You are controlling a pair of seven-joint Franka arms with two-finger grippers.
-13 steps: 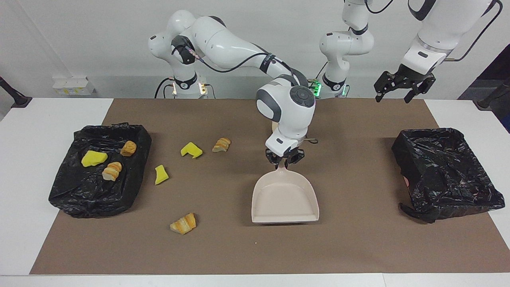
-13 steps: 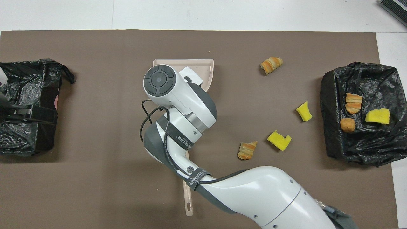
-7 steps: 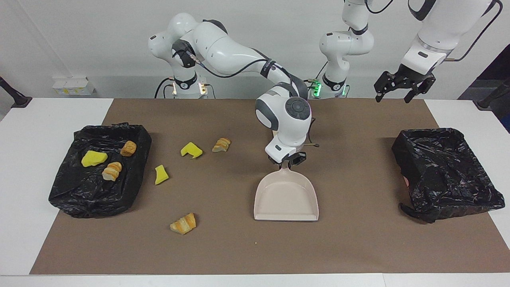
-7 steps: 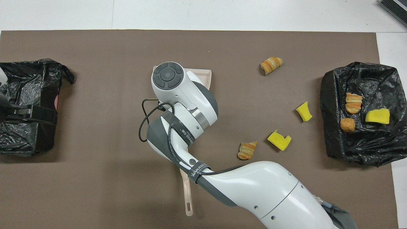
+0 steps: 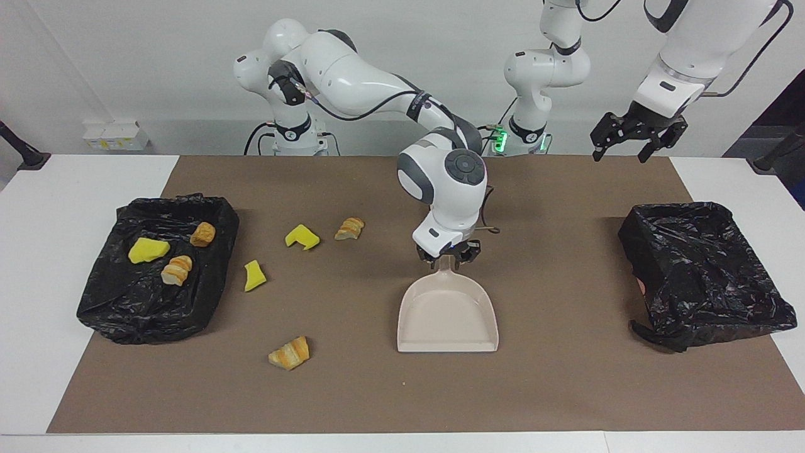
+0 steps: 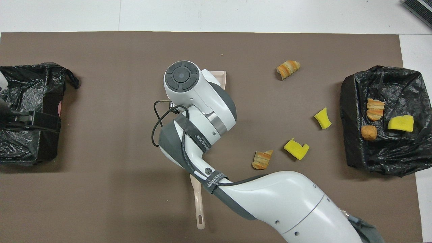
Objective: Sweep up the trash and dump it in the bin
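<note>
A beige dustpan (image 5: 448,318) lies flat mid-mat, mouth away from the robots. My right gripper (image 5: 448,253) is down at its handle (image 6: 199,209), close to the pan; the wrist hides the spot from above. Loose trash lies on the mat toward the right arm's end: two yellow sponge bits (image 5: 302,236) (image 5: 254,275) and two bread pieces (image 5: 349,228) (image 5: 289,352). A black-lined bin (image 5: 126,314) at that end holds a sponge bit (image 5: 148,250) and two bread pieces (image 5: 202,233) (image 5: 177,270). My left gripper (image 5: 629,150) waits open, high up at its own end.
A second black-lined bin (image 5: 704,270) stands at the left arm's end of the brown mat (image 5: 566,377). White table (image 5: 38,251) surrounds the mat. The right arm's elbow and forearm (image 6: 287,202) hang over the mat's near part.
The right wrist has turned and shifted slightly toward its own end of the table, and the dustpan has slid a little with it. The left arm has not moved.
</note>
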